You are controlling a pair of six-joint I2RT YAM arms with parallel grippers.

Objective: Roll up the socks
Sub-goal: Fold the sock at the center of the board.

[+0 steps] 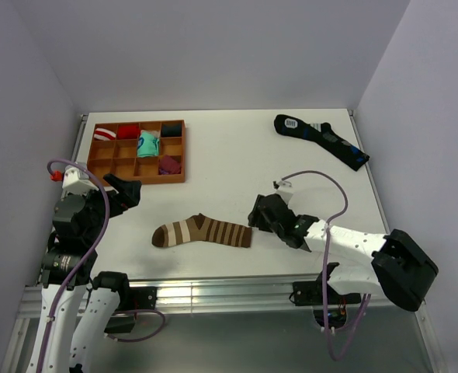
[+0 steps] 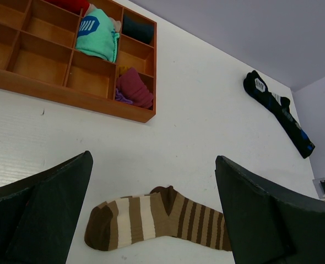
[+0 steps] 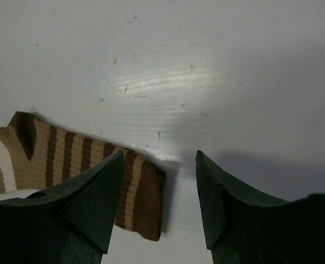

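You had the brown-and-cream striped sock (image 1: 202,233) (image 2: 157,220) (image 3: 80,159) lying flat and unrolled on the white table (image 1: 237,163), close to the near edge and between the two arms, with its toe pointing toward the left arm and its cuff toward the right. Your right gripper (image 1: 261,214) (image 3: 160,157) sat low at the cuff end with its jaws apart. In the right wrist view one dark finger (image 3: 91,198) overlapped the brown cuff while the other stood over bare table, and you could not tell from these views whether that finger actually touched the fabric. Your left gripper (image 1: 124,190) (image 2: 152,159) hung above the table with its jaws spread wide and nothing between them, just in front of the near wall of the orange-brown wooden compartment tray (image 1: 136,180) (image 2: 69,93) and well apart from the striped sock's toe. That tray stood at the far left and held a red-and-white striped roll (image 1: 103,134), a red roll (image 1: 128,130), a mint-green roll (image 1: 147,144) (image 2: 96,33), a dark roll (image 1: 171,130) (image 2: 136,28) and a maroon roll (image 1: 169,165) (image 2: 134,88) in separate compartments. A long dark navy sock with blue markings (image 1: 322,140) (image 2: 278,110) lay stretched out at the far right corner, well apart from both grippers.
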